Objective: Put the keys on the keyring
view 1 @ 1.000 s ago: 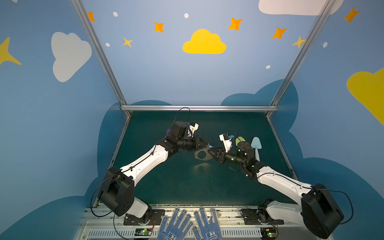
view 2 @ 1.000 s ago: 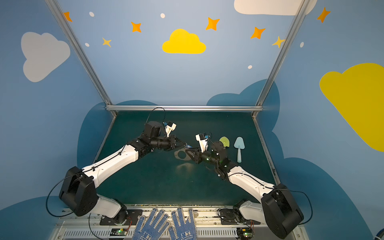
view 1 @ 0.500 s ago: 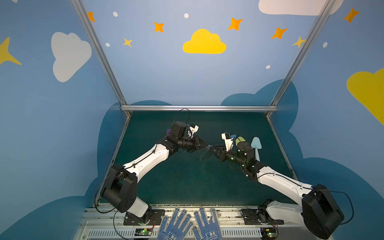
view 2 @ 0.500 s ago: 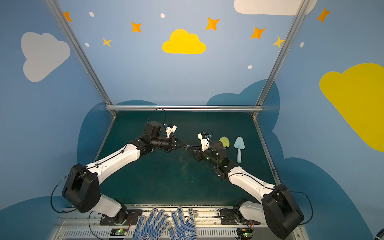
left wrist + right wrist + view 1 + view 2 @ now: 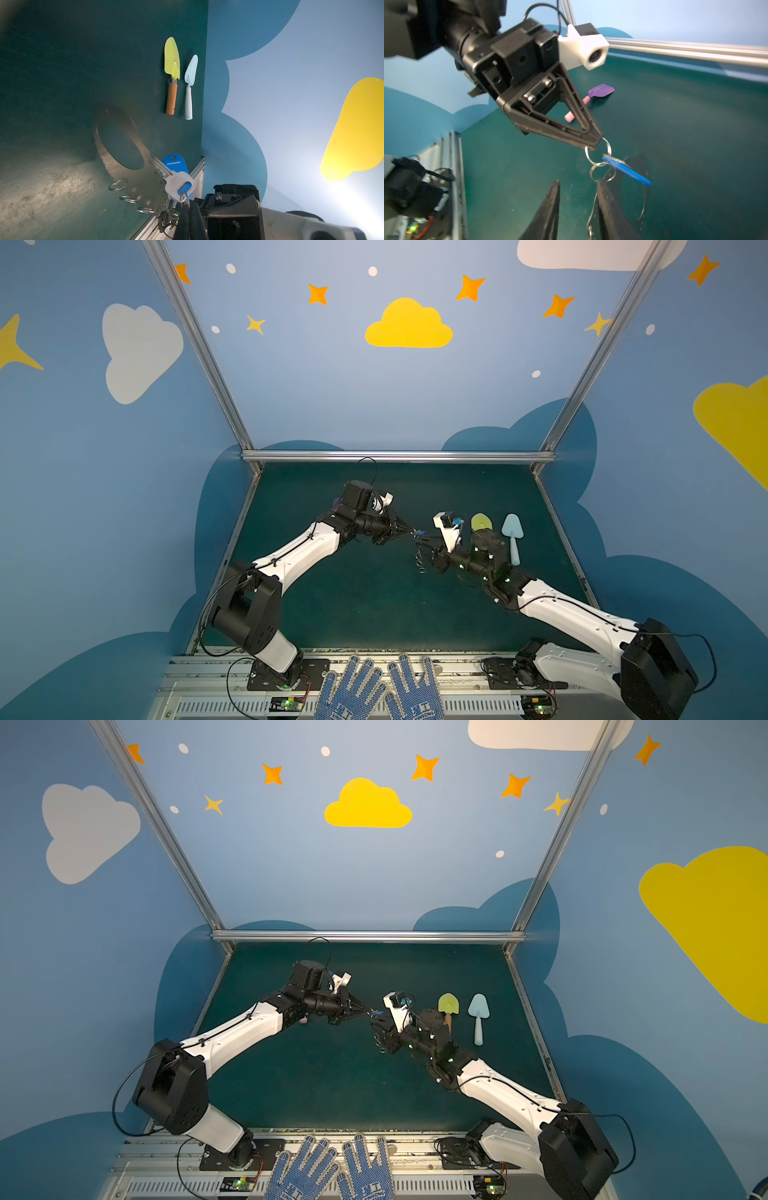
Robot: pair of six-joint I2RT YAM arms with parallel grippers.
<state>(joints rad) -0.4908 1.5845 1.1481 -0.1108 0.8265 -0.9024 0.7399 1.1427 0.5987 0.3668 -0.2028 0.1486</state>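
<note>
Left wrist view: the keys, a silver key with a blue tag, are seen laid across the scalloped edge of the keyring, both raised off the table. In both top views this meeting is placed in the air over the middle of the table, a little right of centre. The yellow-green shovel and the pale blue shovel lie further right.

In the right wrist view the left gripper is seen pressed together on the small wire ring that carries the key and tag. The right gripper is shown with its jaws apart and the keyring's thin edge standing between them, close to one finger. Whether the keyring is actually clamped cannot be told.

The task is judged to be at its joining step. Both parts are held together in the air, but no key is shown threaded on any of the three wire rings hanging from the keyring, so the threading is judged to be left to do.

Much is hard to make out. The keyring is seen edge-on and blurred in the right wrist view, and it cannot be told whether the second ring linked below the pinched one belongs to the keyring. In the top views key and keyring are too small to be separated.
</note>
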